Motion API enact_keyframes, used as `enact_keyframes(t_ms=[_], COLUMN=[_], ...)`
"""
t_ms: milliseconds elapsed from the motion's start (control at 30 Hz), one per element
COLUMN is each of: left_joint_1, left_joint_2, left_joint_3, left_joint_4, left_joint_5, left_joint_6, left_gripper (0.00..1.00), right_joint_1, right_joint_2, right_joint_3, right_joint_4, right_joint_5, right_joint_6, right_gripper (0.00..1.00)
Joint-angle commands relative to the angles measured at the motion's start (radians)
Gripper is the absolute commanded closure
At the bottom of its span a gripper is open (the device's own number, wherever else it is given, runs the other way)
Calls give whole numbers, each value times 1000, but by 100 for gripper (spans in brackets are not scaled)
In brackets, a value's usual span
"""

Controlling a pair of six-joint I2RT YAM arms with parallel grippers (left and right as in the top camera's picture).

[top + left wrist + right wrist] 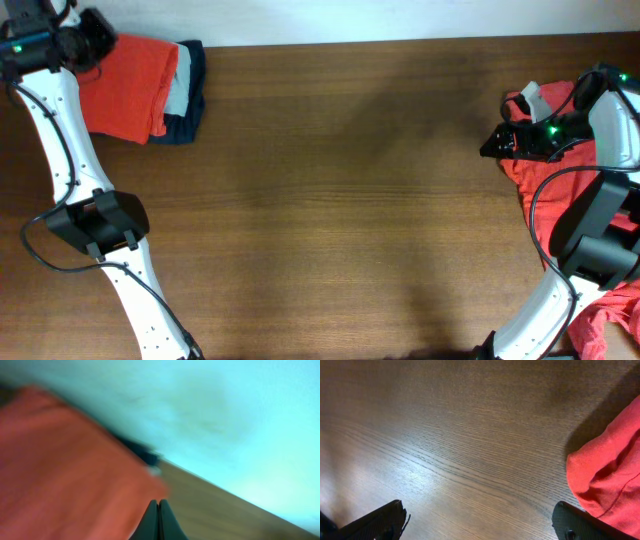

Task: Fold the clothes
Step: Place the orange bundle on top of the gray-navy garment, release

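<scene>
The left gripper [93, 40] sits at the table's [340, 200] far left corner. In the left wrist view, which is blurred, the gripper [158, 506] has its two dark fingers pressed together with no cloth showing between them. A folded orange-red T-shirt [128, 88] lies just beside and under it. In the wrist view the shirt [65, 475] fills the space to the left of the fingertips. Whether the tips touch its edge cannot be told through the blur. Past the shirt on the side away from the gripper, a grey garment [178, 85] and a dark navy garment [192, 95] peek out from beneath it.

The right gripper [490, 147] is near the table's right edge, pointing toward the bare middle. Its fingers [377, 522] are spread wide over bare wood and hold nothing. A crumpled orange-red T-shirt [528, 172] lies just behind and beside it, its rounded fold [610, 475] near the right-hand finger but apart from it.
</scene>
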Motion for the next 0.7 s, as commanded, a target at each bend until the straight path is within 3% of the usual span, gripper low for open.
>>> enact_keyframes(t_ms=[0,100,300,667], left_joint_1=[2,0,-2,-29], left_joint_2=[-26,2,141,307], left_joint_3=[-10,-10,-10,0], left_joint_4=[48,56,111,122], left_joint_5=[216,233,437,480], left_joint_6=[16,16,16,16], left_gripper=[99,99,99,99], right_joint_1=[-3,-3,-3,-3], right_joint_2=[0,0,0,0], right_joint_3=[-5,-5,-5,-5], right_joint_4=[1,1,1,1], right_joint_5=[2,2,2,3], right_joint_6=[-3,-3,-3,-3], right_gripper=[2,2,2,2])
